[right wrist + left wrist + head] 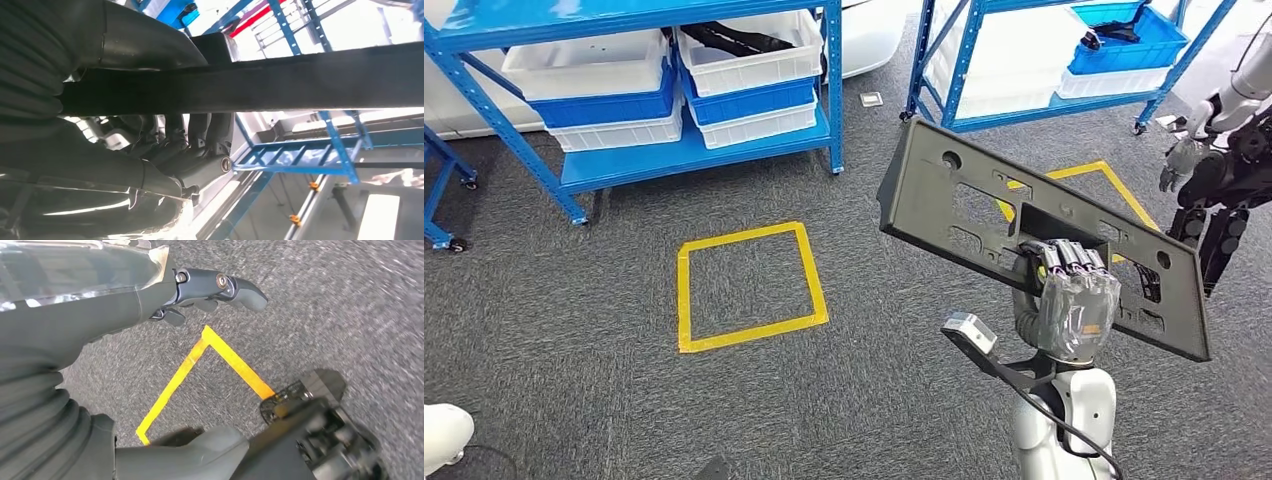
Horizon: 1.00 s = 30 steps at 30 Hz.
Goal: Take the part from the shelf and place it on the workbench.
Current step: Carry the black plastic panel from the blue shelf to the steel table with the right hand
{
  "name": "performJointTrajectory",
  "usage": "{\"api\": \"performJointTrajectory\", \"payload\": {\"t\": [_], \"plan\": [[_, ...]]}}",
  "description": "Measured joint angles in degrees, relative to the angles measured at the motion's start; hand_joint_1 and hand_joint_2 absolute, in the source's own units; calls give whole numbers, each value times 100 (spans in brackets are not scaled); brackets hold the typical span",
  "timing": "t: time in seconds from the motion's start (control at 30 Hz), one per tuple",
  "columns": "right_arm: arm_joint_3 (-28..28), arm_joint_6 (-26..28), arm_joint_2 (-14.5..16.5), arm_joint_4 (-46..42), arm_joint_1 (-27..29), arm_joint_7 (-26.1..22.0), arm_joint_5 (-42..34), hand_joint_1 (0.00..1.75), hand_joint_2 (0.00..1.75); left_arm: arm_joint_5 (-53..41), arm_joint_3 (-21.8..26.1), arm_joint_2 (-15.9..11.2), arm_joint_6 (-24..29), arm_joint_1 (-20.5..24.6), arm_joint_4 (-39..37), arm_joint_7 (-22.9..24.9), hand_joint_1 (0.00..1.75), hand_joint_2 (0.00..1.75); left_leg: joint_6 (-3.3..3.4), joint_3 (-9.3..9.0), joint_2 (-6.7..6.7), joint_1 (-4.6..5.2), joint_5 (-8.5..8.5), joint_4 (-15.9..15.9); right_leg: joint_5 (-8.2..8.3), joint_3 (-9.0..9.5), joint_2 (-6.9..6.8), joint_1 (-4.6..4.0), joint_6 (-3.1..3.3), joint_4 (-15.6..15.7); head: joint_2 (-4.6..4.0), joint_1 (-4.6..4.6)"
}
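Note:
The part [964, 190] is a long dark grey plastic panel with cut-outs and holes, tilted down to the right above the carpet. My right hand [1074, 300] grips it near its middle, fingers curled over a cut-out edge. In the right wrist view the panel [300, 85] runs across as a dark bar, with my fingers [195, 135] wrapped round it. My left hand [215, 287] hangs over the carpet, fingers stretched out and holding nothing.
A blue shelf [694, 150] with white and blue bins stands at the back left, and a second blue shelf [1064, 60] at the back right. Yellow tape squares [749, 285] mark the grey carpet. Another robot's arm [1214, 160] stands at the right edge.

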<state>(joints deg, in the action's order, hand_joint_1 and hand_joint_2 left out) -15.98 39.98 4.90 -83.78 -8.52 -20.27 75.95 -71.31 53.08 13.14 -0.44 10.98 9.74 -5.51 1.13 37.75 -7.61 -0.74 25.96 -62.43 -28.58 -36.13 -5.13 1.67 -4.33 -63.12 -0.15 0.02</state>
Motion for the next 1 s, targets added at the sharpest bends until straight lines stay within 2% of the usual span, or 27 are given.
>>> {"api": "performJointTrajectory", "payload": {"t": [0.03,0.1,0.13,0.17,0.2,0.23,0.27,0.3,0.33,0.37,0.4,0.43,0.5,0.53,0.57,0.6,0.63,0.67,0.7,0.73,0.77,0.83,0.87,0.9,0.93,0.97,1.0], "plan": [[9,0,10,2,-1,1,8,175,175,-2,-1,-2,-3,-5,1,-11,0,175,-48,-25,-52,13,0,13,22,15,-59,-24,54,71,0,-2],[29,0,24,4,4,1,17,175,175,-7,-3,6,-3,-8,1,-28,0,175,-131,-83,-196,15,-9,62,69,-17,100,-45,181,91,0,-8],[41,0,29,4,11,1,19,175,175,-8,-4,7,-4,-4,1,-33,0,175,-169,-100,-173,-3,18,62,93,-25,192,-23,231,105,0,-9],[49,0,36,2,13,1,17,175,175,-10,-7,9,-4,-1,1,-43,0,175,-201,-90,-37,-26,107,-8,121,-20,288,1,285,118,0,-12],[56,0,48,1,10,-5,8,175,175,-13,-10,9,-5,-3,1,-52,0,175,-224,-32,181,-46,264,-188,147,-10,383,26,336,130,0,-23],[62,0,59,-1,11,-19,-4,175,175,-15,-12,7,-5,-10,0,-58,0,175,-235,73,447,-63,472,-483,167,-19,477,39,379,134,0,-36],[68,0,67,-2,10,-39,-19,175,175,-17,-14,7,-6,-22,0,-64,0,175,-234,214,634,-66,686,-850,183,-31,576,26,415,136,0,-44],[74,0,73,-2,14,-61,-34,175,175,-19,-14,5,-5,-34,-1,-66,0,175,-230,350,730,-62,841,-1184,193,-44,680,6,439,136,0,-51],[81,0,74,0,21,-80,-43,175,175,-19,-14,4,-4,-41,-1,-67,0,175,-219,429,770,-59,897,-1379,205,-54,787,-15,457,135,0,-52],[89,0,74,2,28,-91,-49,175,175,-19,-15,3,-3,-44,-1,-68,0,175,-200,416,786,-57,844,-1378,214,-61,891,-34,469,135,0,-50],[99,0,74,4,32,-104,-53,175,175,-19,-17,2,-1,-44,-1,-73,0,175,-170,299,813,-54,699,-1170,224,-62,992,-48,474,134,0,-50],[109,0,75,6,33,-120,-60,175,175,-19,-20,2,2,-42,-1,-79,0,175,-126,106,900,-51,510,-814,232,-61,1090,-55,470,134,0,-50],[134,0,83,7,22,-172,-72,175,175,-18,-28,-21,10,-37,-1,-100,0,175,-28,-236,1208,-47,289,-161,256,-77,1249,-56,435,133,0,-38],[148,0,91,8,18,-199,-77,175,175,-17,-30,-30,14,-34,-1,-110,0,175,9,-325,1321,-32,262,15,275,-94,1317,-35,404,140,0,-42],[163,0,101,8,18,-222,-78,175,175,-17,-31,-39,18,-30,-1,-118,0,175,35,-353,1356,-14,275,79,299,-113,1384,-7,365,158,0,-49],[180,0,109,9,23,-242,-78,175,175,-17,-32,-34,20,-27,-1,-125,0,175,48,-379,1290,6,252,138,328,-132,1462,10,319,191,0,-63],[196,0,116,9,36,-258,-78,175,175,-17,-32,-33,22,-22,-1,-127,0,175,58,-414,1206,5,208,211,351,-150,1419,13,283,207,0,-69],[211,0,119,10,39,-271,-79,175,175,-17,-32,-31,26,-22,-1,-131,0,175,73,-458,1119,-3,160,305,339,-184,1274,-3,260,184,0,-59],[222,0,121,12,28,-287,-80,175,175,-17,-32,-28,30,-24,-1,-135,0,175,89,-503,1019,-15,113,395,277,-258,1074,-27,253,73,0,-38],[228,0,123,15,12,-298,-81,175,175,-16,-32,-25,36,-28,-1,-138,0,175,99,-532,916,-26,81,455,163,-373,837,-34,263,-152,0,-17],[232,0,126,18,-3,-308,-82,175,175,-16,-32,-23,42,-34,-1,-141,0,175,112,-543,813,-26,74,477,16,-535,691,-32,261,-472,0,1],[244,0,131,30,7,-331,-87,175,175,-10,-32,-14,121,-52,-1,-196,0,175,106,-536,600,-37,78,477,-174,-794,591,7,210,-1033,0,15],[259,0,131,35,27,-352,-97,175,175,-4,-32,-3,207,-71,-1,-257,0,175,93,-535,499,-49,86,473,-168,-797,558,38,153,-1083,0,17],[277,0,130,39,44,-378,-109,175,175,3,-32,11,305,-96,-1,-330,0,175,71,-539,413,-65,98,467,-87,-678,513,69,83,-904,0,18],[294,0,129,39,57,-404,-122,175,175,8,-31,27,395,-125,-1,-397,0,175,37,-548,329,-82,117,455,35,-464,418,99,11,-554,0,21],[306,0,129,39,61,-425,-133,175,175,11,-31,35,458,-153,-1,-445,0,175,-10,-555,252,-81,143,434,132,-246,249,113,-37,-179,0,27],[313,0,133,38,65,-439,-137,175,175,13,-31,43,492,-175,-2,-473,0,175,-63,-565,181,-70,174,411,209,-67,117,107,-44,116,0,28]]}}
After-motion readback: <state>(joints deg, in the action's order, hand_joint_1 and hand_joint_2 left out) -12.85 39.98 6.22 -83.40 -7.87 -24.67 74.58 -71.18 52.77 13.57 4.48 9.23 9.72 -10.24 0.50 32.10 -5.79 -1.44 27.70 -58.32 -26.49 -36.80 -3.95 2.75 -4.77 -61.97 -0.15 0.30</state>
